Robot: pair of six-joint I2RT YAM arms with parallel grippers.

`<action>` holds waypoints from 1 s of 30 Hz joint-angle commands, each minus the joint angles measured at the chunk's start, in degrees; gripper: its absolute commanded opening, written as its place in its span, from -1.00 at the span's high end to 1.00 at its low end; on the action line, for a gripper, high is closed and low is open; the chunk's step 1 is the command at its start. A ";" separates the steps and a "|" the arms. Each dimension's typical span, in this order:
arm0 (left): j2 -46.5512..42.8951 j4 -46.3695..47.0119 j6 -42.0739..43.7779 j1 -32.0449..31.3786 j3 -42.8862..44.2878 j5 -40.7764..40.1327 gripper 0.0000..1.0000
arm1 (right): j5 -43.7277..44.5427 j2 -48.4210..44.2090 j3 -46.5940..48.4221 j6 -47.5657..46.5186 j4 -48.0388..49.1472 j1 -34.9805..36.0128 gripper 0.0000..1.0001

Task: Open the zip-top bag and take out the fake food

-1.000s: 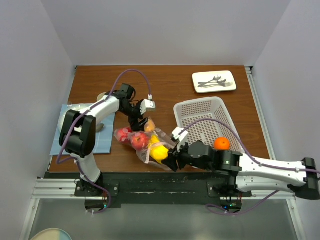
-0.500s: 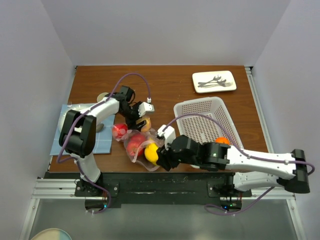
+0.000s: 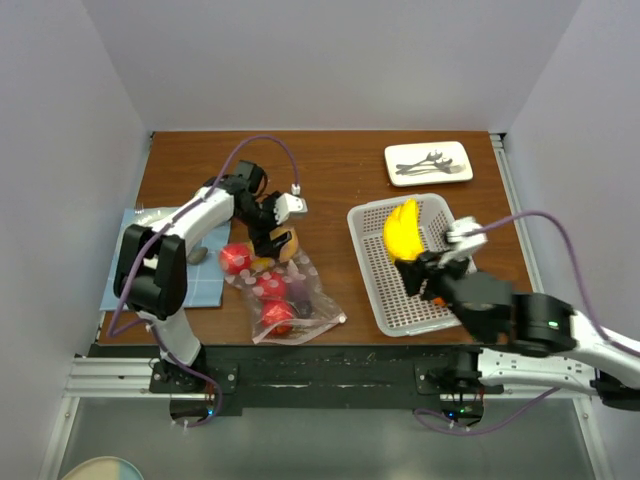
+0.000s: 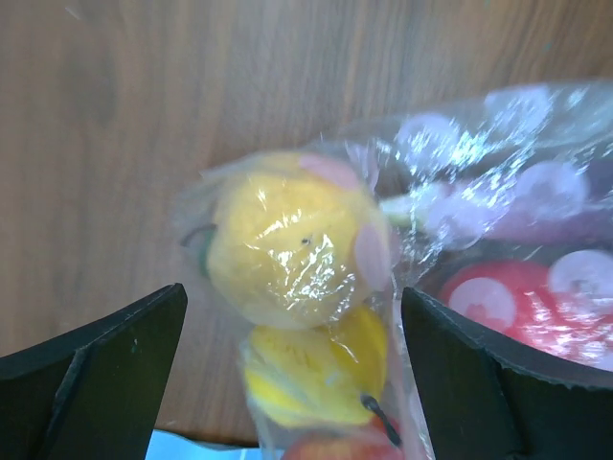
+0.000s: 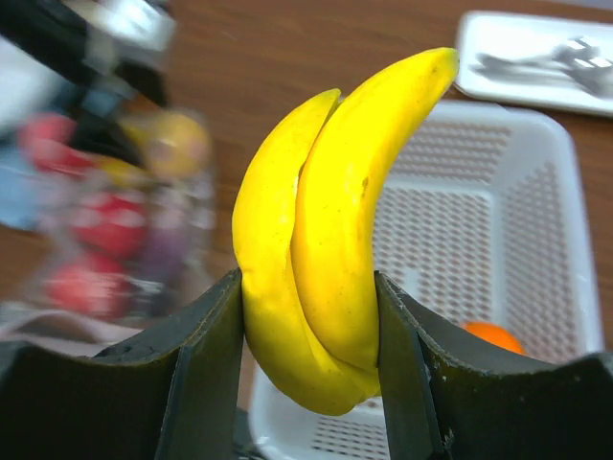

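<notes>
Zip-top bag (image 3: 300,300) lies near our table's (image 3: 340,165) six o'clock edge, left gripper (image 4: 292,297) spread wide over its twelve o'clock end; at three o'clock, our right gripper (image 5: 306,335) pinches a banana (image 5: 335,220) above the basket (image 3: 365,270).

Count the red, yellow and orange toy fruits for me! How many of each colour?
Yellow: 3, the yellow plastic banana bunch plus two round yellow pieces inside the clear zip-top bag.
Red: 3, red plastic pieces.
Orange: 1, the orange plastic ball in the white perforated basket.
Total: 7.
</notes>
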 commanded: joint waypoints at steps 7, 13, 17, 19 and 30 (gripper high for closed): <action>-13.39 -8.20 -4.94 0.57 6.12 7.77 -1.00 | 17.38 13.26 -4.27 10.81 -8.58 -0.64 -0.35; -16.48 -5.30 -0.56 6.97 -2.14 -1.63 -1.00 | 7.90 13.34 -4.98 1.24 -0.84 -0.47 -0.47; -14.38 -6.09 2.26 11.64 -2.76 -1.73 -1.00 | 2.79 12.64 -5.94 -2.73 3.56 -0.38 -0.26; -13.67 -4.69 2.53 12.09 -4.25 -2.60 -1.00 | 0.25 12.38 -6.47 -4.31 5.67 -0.46 -0.19; -7.09 -5.56 2.71 12.09 -4.25 4.33 -1.00 | -14.33 11.50 -9.02 -5.45 7.26 0.15 -0.10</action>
